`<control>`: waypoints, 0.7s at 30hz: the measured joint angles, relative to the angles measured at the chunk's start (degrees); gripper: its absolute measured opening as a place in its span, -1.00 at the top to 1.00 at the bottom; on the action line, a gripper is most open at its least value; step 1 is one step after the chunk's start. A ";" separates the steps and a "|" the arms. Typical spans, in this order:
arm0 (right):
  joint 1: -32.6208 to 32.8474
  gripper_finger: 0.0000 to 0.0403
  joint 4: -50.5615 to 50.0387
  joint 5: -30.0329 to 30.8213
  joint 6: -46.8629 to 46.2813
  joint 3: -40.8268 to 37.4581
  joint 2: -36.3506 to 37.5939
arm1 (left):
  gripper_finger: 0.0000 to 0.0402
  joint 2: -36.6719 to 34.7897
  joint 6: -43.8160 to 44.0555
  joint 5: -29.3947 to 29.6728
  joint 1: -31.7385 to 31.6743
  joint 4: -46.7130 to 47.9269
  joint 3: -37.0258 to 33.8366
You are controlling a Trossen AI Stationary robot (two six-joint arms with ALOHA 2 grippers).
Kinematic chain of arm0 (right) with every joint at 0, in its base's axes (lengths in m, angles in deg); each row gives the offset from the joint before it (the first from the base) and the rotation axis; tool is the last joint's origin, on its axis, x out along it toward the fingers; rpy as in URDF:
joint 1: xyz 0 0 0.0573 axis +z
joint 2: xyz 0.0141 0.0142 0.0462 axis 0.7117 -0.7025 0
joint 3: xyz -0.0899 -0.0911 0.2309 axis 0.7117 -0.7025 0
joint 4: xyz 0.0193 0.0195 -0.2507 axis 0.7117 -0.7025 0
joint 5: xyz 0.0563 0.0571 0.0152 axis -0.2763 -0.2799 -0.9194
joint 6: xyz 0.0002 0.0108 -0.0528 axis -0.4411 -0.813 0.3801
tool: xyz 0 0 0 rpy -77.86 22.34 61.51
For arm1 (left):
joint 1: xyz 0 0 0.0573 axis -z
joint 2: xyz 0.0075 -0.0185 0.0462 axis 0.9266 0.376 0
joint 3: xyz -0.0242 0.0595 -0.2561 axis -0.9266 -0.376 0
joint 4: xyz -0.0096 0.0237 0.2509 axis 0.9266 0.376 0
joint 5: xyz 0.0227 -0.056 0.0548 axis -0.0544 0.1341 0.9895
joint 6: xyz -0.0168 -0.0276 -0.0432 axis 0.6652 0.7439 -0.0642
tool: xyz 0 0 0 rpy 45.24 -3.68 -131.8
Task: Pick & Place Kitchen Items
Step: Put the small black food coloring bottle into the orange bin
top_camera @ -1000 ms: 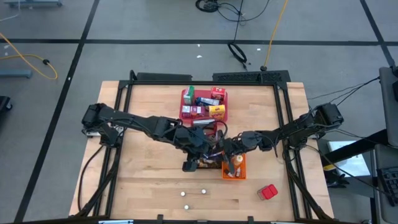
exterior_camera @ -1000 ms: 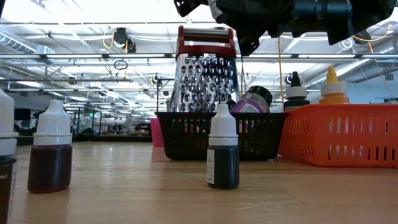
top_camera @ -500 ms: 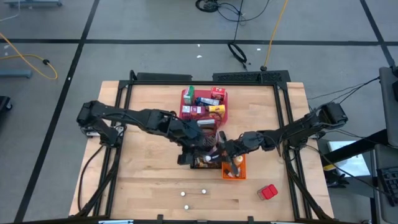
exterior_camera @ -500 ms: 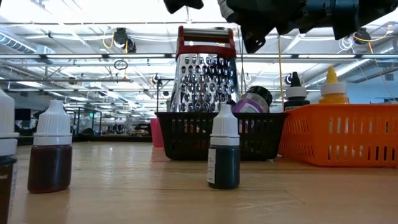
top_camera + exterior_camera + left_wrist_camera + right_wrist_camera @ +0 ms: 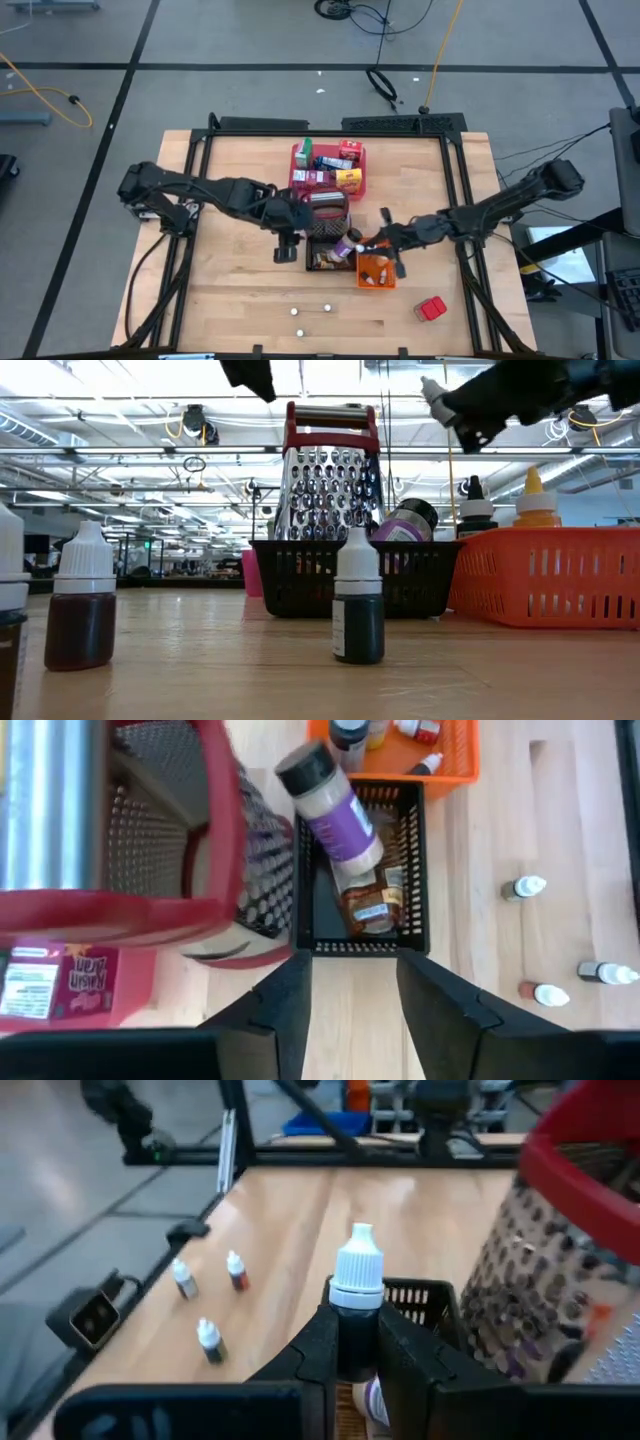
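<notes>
Right wrist view shows right gripper (image 5: pixel 356 1342) clamped on small dark dropper bottle (image 5: pixel 354 1312), fingers closed around dark body just under white cap. Held aloft above near corner of black wire basket (image 5: pixel 425 1295), with box grater (image 5: pixel 570 1250) standing just beyond and to one side. In high view, same gripper (image 5: pixel 352 246) sits over seam between basket and orange bin (image 5: pixel 375 270).

Probably light, rigid plastic: no give expected, smooth round wall, so apt to twist or slip between flat pads if squeezed off-centre. Best taken across mid-body, below cap shoulder, as now; cap itself narrower and taper-tipped, poor purchase. Not fragile, but top-heavy when set down on small base.

Long axis runs along fingers, nozzle pointing away from wrist, past fingertips. In low view bottle's white tip (image 5: pixel 432 387) shows tilted, cap up and off to one side rather than plumb. Needs levelling before release if meant to stand.

Left gripper (image 5: pixel 352 1010) hangs ahead of basket's near wall, fingers spread, nothing between them; purple-labelled shaker (image 5: pixel 332 808) and brown jar (image 5: pixel 366 910) lie in basket straight ahead. Three more dropper bottles (image 5: pixel 548 992) stand on bare wood off to one side of that hand.
</notes>
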 joint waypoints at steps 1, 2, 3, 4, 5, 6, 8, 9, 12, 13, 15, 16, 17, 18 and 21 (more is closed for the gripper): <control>0.47 0.80 0.42 1.36 -0.76 -1.01 1.26 | 0.28 0.01 0.28 0.47 0.41 0.12 0.00; 1.04 0.80 0.82 2.61 -1.71 -2.30 2.73 | 0.29 -0.02 0.45 1.12 0.91 0.36 0.00; 1.60 0.80 0.58 3.87 -2.80 -3.75 4.35 | 0.31 -0.10 0.47 1.54 1.21 0.70 0.00; 2.13 0.80 0.35 5.34 -4.08 -4.96 5.52 | 0.32 -0.15 0.51 2.02 1.52 0.61 0.05; 2.62 0.80 0.72 6.59 -5.33 -5.97 6.27 | 0.33 -0.10 0.66 2.40 1.81 0.34 0.09; 3.22 0.80 0.89 7.73 -6.63 -7.21 6.97 | 0.33 -0.04 0.71 2.76 2.06 0.24 0.09; 4.38 0.80 1.02 10.05 -8.44 -9.45 7.66 | 0.34 -0.04 0.84 3.69 2.49 -0.02 0.09; 4.91 0.80 2.18 10.56 -9.16 -10.33 7.53 | 0.34 -0.04 0.81 4.11 2.70 -0.38 0.09; 6.39 0.80 4.35 11.57 -10.73 -12.74 7.60 | 0.35 -0.04 0.63 4.94 2.94 -0.63 0.09; 6.80 0.80 4.89 11.57 -11.10 -13.07 7.54 | 0.34 -0.04 0.59 4.98 2.94 -0.72 0.09; 7.51 0.80 6.04 11.59 -10.99 -13.62 7.64 | 0.35 -0.06 0.56 5.30 2.83 -0.87 0.09; 7.81 0.80 6.46 11.61 -10.31 -13.63 7.62 | 0.35 -0.06 0.56 5.33 2.75 -0.96 0.09; 8.04 0.80 6.59 11.59 -9.75 -13.63 7.60 | 0.34 -0.06 0.52 5.33 2.72 -0.92 0.09; 8.24 0.80 6.55 11.61 -9.39 -13.63 7.62 | 0.35 -0.05 0.49 5.36 2.72 -0.98 0.09; 8.36 0.80 6.44 11.64 -9.02 -13.63 7.62 | 0.34 -0.06 0.49 5.35 2.76 -1.13 0.09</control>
